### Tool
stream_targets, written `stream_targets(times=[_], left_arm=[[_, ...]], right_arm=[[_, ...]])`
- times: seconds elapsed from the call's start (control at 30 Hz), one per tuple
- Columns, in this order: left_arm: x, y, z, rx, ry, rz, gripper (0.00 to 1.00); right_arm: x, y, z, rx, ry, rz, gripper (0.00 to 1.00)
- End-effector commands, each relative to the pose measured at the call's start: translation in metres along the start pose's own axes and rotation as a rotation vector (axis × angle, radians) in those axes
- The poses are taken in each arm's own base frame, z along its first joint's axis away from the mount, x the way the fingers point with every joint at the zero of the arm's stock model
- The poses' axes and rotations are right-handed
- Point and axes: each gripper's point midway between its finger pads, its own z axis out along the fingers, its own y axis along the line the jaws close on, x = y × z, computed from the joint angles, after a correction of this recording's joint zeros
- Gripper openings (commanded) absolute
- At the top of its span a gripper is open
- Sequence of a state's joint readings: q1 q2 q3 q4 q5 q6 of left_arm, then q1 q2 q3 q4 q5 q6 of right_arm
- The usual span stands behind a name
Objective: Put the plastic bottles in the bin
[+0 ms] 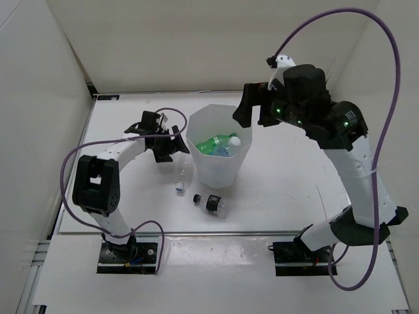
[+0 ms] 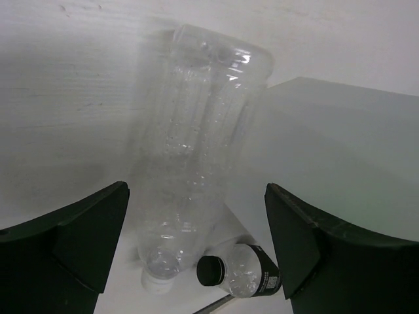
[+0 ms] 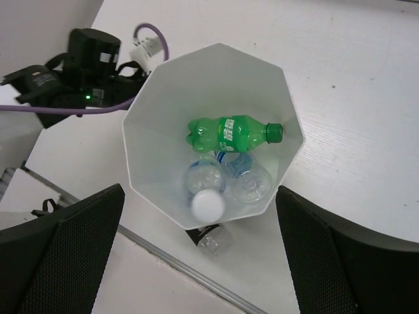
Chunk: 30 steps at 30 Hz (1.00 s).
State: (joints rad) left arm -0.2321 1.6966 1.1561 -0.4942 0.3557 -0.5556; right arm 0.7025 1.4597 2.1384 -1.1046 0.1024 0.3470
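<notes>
The bin (image 1: 220,171) stands mid-table, tall, white and faceted. Inside the bin (image 3: 169,104) lie a green bottle (image 3: 229,133) and two clear blue-labelled bottles (image 3: 251,181), one showing its white cap (image 3: 207,205). My right gripper (image 1: 254,118) hangs open above the bin, nothing between its fingers (image 3: 72,255). A plain clear bottle (image 1: 184,174) lies on the table left of the bin. A clear bottle with black label and cap (image 1: 211,203) lies nearer the front. My left gripper (image 2: 196,242) is open over the plain clear bottle (image 2: 196,144), its fingers apart from it.
The bin's wall (image 2: 340,150) rises close to the right of my left gripper. A purple cable (image 1: 163,112) loops around the left side of the left arm. White walls enclose the table at the back and both sides. The table's front edge (image 1: 216,233) runs just beyond the black-labelled bottle.
</notes>
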Motion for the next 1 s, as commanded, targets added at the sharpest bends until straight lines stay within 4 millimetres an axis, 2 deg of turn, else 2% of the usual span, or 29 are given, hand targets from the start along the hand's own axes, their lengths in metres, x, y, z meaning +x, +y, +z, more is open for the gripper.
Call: stream_targets(times=[0.0, 0.07, 0.17, 0.23, 0.3, 0.33, 0.4, 0.43, 0.47, 0.57, 0.6, 0.67, 0.7, 0.73, 0.77, 0.8, 0.87, 0.97], left_arm=[[0.004, -0.021, 0.01, 0.091, 0.053, 0.066, 0.93], [0.012, -0.017, 0.023, 0.087, 0.093, 0.071, 0.9], [0.013, -0.015, 0.029, 0.088, 0.111, 0.077, 0.82], [0.014, -0.016, 0.029, 0.099, 0.117, 0.087, 0.71], [0.005, -0.025, 0.015, 0.109, 0.07, 0.107, 0.62], [0.001, -0.022, 0.01, 0.1, 0.049, 0.093, 0.56], [-0.009, -0.026, -0.011, 0.085, -0.017, 0.067, 0.51], [-0.018, -0.018, -0.02, 0.041, -0.06, 0.04, 0.47], [-0.032, -0.023, -0.045, 0.031, -0.134, 0.014, 0.43], [-0.065, -0.032, -0.102, -0.05, -0.304, 0.0, 0.45], [-0.091, -0.064, -0.149, 0.008, -0.437, 0.036, 0.47], [-0.113, -0.093, -0.194, 0.066, -0.558, 0.083, 0.53], [-0.128, -0.122, -0.227, 0.124, -0.646, 0.143, 0.53], [-0.13, -0.14, -0.243, 0.152, -0.682, 0.265, 0.56], [-0.124, -0.165, -0.244, 0.188, -0.679, 0.345, 0.56], [-0.128, -0.186, -0.255, 0.226, -0.705, 0.399, 0.57], [-0.119, -0.216, -0.258, 0.298, -0.697, 0.472, 0.6], [-0.109, -0.25, -0.255, 0.361, -0.707, 0.572, 0.61]], right_arm=[[0.0, -0.01, -0.013, 0.045, -0.007, -0.028, 1.0], [0.0, -0.015, -0.017, 0.072, -0.013, -0.028, 1.0], [0.0, -0.019, -0.022, 0.088, -0.019, -0.028, 1.0], [0.0, -0.024, -0.024, 0.107, -0.025, -0.024, 1.0], [-0.001, -0.027, -0.024, 0.117, -0.028, -0.019, 1.0], [-0.001, -0.032, -0.026, 0.133, -0.032, -0.002, 1.0], [0.004, -0.038, -0.021, 0.161, -0.019, 0.017, 1.0], [0.003, -0.044, -0.023, 0.185, -0.029, 0.044, 1.0], [0.007, -0.052, -0.02, 0.214, -0.017, 0.06, 1.0], [0.009, -0.063, -0.022, 0.254, -0.027, 0.132, 1.0], [0.009, -0.067, -0.02, 0.267, -0.029, 0.156, 1.0], [0.018, -0.082, -0.017, 0.31, -0.021, 0.211, 1.0], [0.023, -0.089, -0.012, 0.32, -0.006, 0.25, 1.0], [0.033, -0.093, -0.007, 0.324, 0.021, 0.268, 1.0], [0.036, -0.096, -0.006, 0.321, 0.026, 0.277, 1.0], [0.037, -0.101, -0.004, 0.328, 0.025, 0.306, 1.0], [0.036, -0.105, -0.002, 0.318, 0.025, 0.343, 1.0], [0.032, -0.108, 0.002, 0.304, 0.019, 0.37, 1.0]])
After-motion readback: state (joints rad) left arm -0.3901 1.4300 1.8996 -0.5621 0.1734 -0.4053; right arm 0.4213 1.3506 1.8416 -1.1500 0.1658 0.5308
